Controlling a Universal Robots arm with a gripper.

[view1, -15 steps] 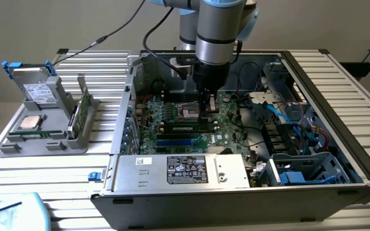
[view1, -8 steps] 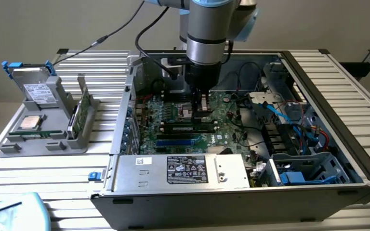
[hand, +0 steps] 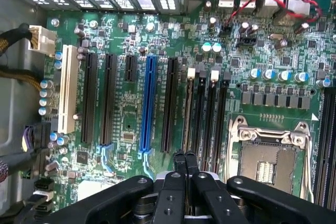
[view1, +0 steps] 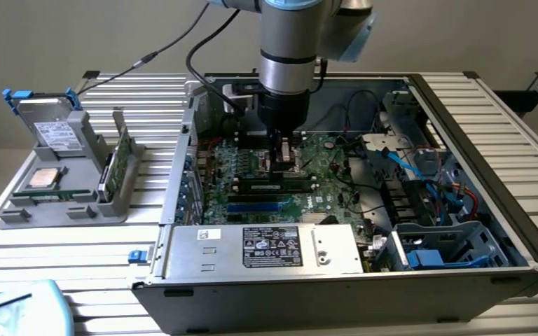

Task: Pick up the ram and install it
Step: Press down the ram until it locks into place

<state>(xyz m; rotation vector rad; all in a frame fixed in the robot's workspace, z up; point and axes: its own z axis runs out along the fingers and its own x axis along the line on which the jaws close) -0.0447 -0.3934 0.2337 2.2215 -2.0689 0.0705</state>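
**Exterior view: my fingers (view1: 286, 162) shut above the ram (view1: 271, 187)**

My fingers are pressed together and grip nothing. The ram stands in its slot on the motherboard (view1: 330, 175), just at 6 o'clock from them. Whether they touch it, I cannot tell.

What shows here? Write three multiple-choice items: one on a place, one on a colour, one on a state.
1. The square silver processor chip lies: A in the grey plastic holder at the exterior view's left of the open black computer case; B in the motherboard socket; C on the power supply.
2. The long plastic slot among black ones is: A red; B blue; C yellow.
3. The pincer is: A wide open; B shut; C gripping a cable.
Key: 1 A, it rests on the holder; 2 B, blue shows; 3 B, its fingers meet.
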